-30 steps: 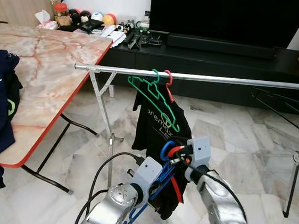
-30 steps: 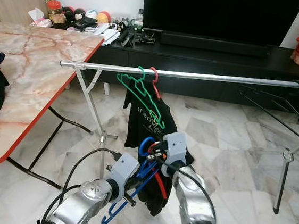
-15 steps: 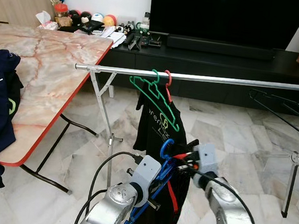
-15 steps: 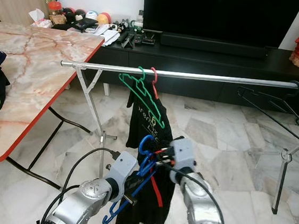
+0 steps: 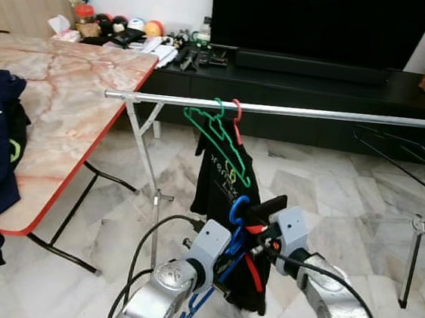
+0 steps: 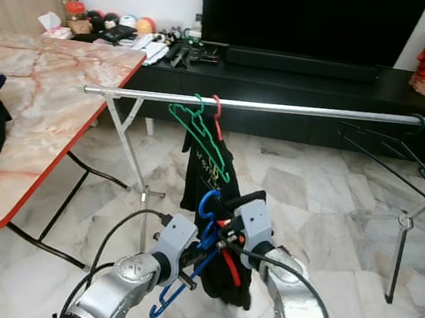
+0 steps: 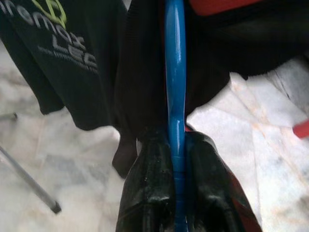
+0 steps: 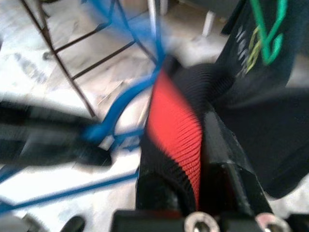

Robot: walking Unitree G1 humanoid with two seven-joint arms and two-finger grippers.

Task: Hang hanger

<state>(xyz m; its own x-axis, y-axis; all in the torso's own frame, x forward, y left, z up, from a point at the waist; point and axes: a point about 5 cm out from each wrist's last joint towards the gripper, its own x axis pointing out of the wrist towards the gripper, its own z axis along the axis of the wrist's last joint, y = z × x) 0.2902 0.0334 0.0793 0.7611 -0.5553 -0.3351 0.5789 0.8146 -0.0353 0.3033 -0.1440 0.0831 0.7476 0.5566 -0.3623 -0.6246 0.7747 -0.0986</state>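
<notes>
blue plastic, the hanger (image 5: 228, 240) sits low in front of me, below the rail (image 5: 278, 110), long axis near upright, hook at 12 o'clock. my left gripper (image 7: 176, 169) is clamped on its shaft, which the left wrist view shows plainly. my right gripper (image 8: 193, 169) pinches the black garment's red-lined fabric (image 8: 176, 125), clear in the right wrist view. a green hanger (image 5: 219, 133) hangs on the rail.

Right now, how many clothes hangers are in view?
4: a green hanger and a red hanger side by side on the rail, a black hanger at its far right, and a blue hanger held by the left gripper.
</notes>
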